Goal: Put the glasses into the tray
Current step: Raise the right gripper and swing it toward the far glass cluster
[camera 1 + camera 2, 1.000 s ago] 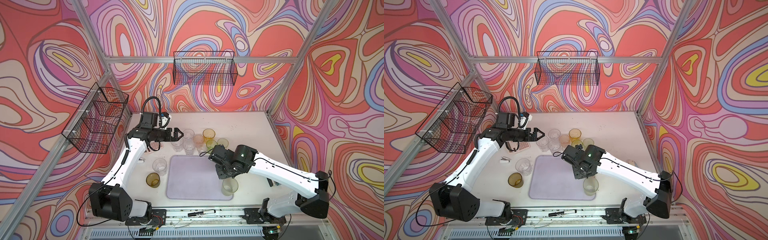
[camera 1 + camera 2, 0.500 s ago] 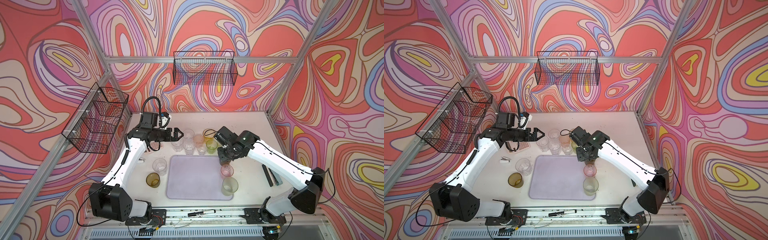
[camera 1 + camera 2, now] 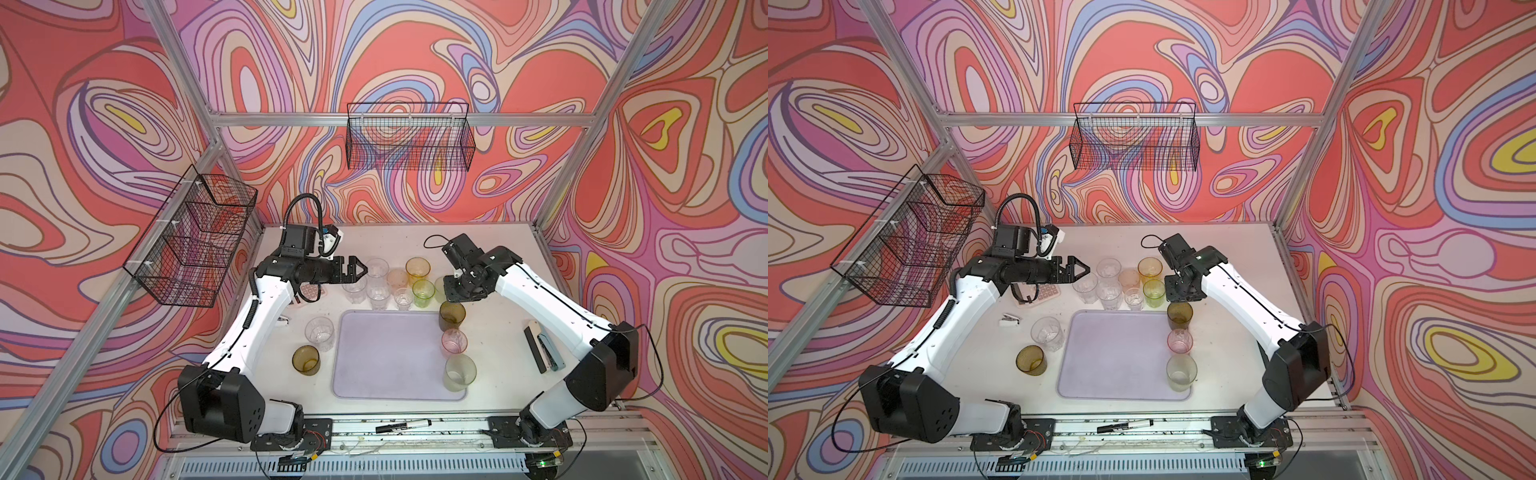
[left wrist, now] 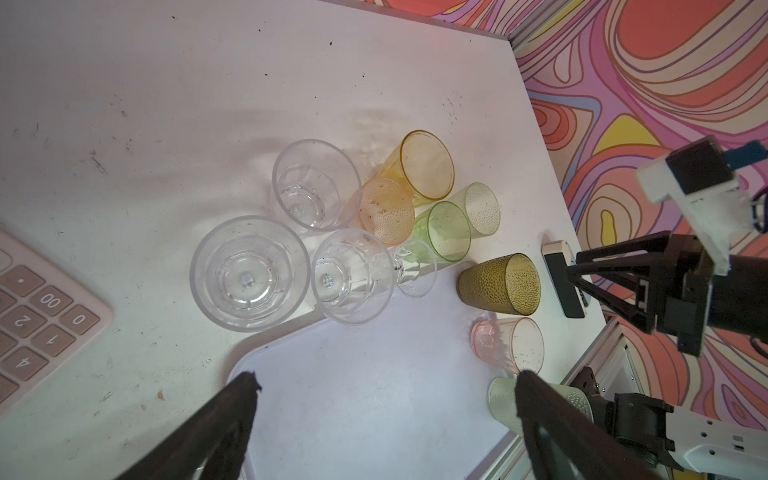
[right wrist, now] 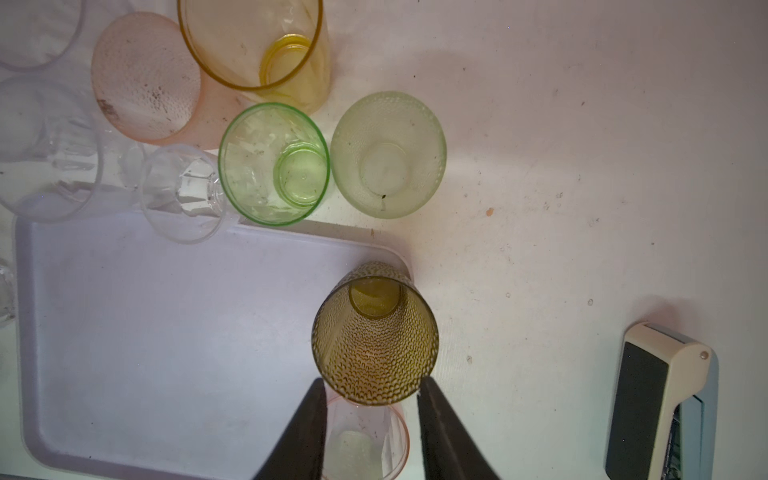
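Both top views look steeply down from high above the front edge and take in the whole white tabletop [image 3: 478, 249]. They overlap almost entirely, shifted slightly sideways. The left wrist camera looks obliquely down from mid-height. The right wrist camera looks almost straight down from closer in. Both wrist views share a corner of the pale lavender rectangular tray [image 4: 374, 395] and the olive-brown dimpled tumbler [image 4: 498, 284] standing there.

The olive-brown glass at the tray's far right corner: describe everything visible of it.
The olive-brown glass is a translucent tumbler, plastic-looking, its wall covered in small dimples, tapering to a smooth round base. It stands upright, mouth up, empty, seemingly just inside a corner of the tray. The right tool hovers above its rim, not touching it.
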Motion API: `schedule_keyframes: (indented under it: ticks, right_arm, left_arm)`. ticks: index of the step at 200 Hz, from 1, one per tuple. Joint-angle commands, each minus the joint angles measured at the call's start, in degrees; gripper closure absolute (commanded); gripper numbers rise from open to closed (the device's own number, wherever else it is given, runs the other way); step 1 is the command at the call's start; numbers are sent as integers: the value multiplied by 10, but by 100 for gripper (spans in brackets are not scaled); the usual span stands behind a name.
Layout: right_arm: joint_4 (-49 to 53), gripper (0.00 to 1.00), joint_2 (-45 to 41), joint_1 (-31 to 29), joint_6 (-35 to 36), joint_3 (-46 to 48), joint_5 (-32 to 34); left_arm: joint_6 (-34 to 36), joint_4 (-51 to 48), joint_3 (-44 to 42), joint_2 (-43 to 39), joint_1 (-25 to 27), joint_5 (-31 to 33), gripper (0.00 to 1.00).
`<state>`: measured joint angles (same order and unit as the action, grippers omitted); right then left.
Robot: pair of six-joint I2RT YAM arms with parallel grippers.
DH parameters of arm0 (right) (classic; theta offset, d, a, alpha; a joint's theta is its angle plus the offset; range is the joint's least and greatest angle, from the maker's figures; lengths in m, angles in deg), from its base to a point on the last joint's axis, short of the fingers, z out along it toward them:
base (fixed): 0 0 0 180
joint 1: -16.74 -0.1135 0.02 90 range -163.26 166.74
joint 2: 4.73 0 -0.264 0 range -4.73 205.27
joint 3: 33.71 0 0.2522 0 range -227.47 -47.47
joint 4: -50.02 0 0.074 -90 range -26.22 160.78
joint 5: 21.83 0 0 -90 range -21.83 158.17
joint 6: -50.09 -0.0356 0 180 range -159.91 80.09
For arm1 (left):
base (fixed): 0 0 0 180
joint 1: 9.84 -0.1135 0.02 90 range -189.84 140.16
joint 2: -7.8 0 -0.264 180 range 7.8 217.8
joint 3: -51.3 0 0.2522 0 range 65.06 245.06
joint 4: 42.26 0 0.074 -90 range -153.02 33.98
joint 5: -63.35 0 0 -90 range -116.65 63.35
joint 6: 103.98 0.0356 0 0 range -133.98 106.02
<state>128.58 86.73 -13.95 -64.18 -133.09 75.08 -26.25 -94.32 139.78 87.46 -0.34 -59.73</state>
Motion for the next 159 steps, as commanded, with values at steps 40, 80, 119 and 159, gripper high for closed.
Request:
schedule_keyframes:
  ticks: [40,80,119,159]
  right_arm:
    - [-21,65,63,24,61,-42,-21]
    - [-35,66,97,25,108,-62,-34]
    - [-40,67,139,26,138,-83,-44]
    - [-44,72,166,26,155,-91,-57]
  left_arm:
    - [1,-2,-3,5,1,-4,1]
    - [-2,0,-4,4,1,-8,1]
    - [-3,1,-5,2,1,-12,1]
    - [-3,1,-5,0,1,-11,1]
